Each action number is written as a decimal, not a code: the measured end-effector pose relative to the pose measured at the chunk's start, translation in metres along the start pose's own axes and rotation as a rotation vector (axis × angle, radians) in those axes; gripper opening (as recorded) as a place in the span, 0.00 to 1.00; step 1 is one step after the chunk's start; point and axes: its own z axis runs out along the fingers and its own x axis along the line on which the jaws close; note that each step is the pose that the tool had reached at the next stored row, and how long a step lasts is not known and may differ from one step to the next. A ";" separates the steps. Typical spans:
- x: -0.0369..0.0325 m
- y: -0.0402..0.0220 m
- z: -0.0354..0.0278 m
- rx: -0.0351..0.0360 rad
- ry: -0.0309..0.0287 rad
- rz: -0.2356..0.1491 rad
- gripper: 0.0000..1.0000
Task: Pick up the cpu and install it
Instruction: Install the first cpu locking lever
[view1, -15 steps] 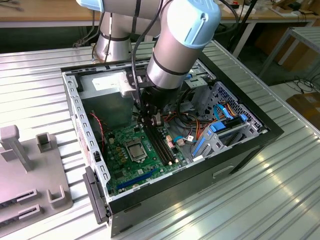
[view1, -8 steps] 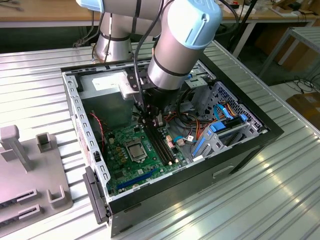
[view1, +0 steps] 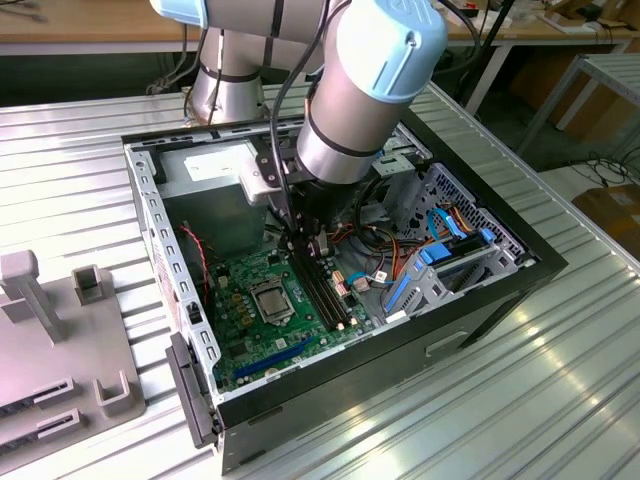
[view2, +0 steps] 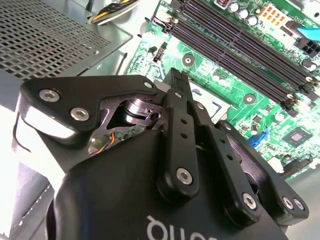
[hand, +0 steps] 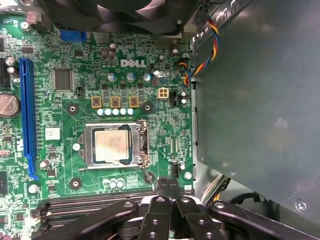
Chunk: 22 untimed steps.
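The cpu (hand: 110, 145), a small square chip with a silver-grey top, lies flat inside the metal socket frame (hand: 142, 146) on the green motherboard (hand: 170, 120). In the exterior view the cpu (view1: 270, 296) sits in the middle of the board inside the open computer case (view1: 500, 290). My gripper (hand: 169, 186) hangs above the board beside the socket, between it and the memory slots (view1: 322, 290). The black fingertips (view2: 176, 82) are pressed together with nothing between them. My gripper (view1: 300, 245) is apart from the cpu.
A grey power supply box (hand: 260, 100) stands close beside the socket. A black fan (hand: 125, 15) and coloured wires (hand: 200, 50) lie past it. A drive cage with blue parts (view1: 450, 260) fills the case's right side. A grey fixture (view1: 60, 340) sits on the table at the exterior view's left.
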 end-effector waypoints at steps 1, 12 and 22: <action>0.0012 0.0002 -0.0002 -0.0001 0.0000 -0.001 0.11; 0.0043 0.0001 -0.0007 -0.0002 0.0001 -0.001 0.11; 0.0056 0.0000 -0.0009 -0.0002 0.0016 -0.002 0.11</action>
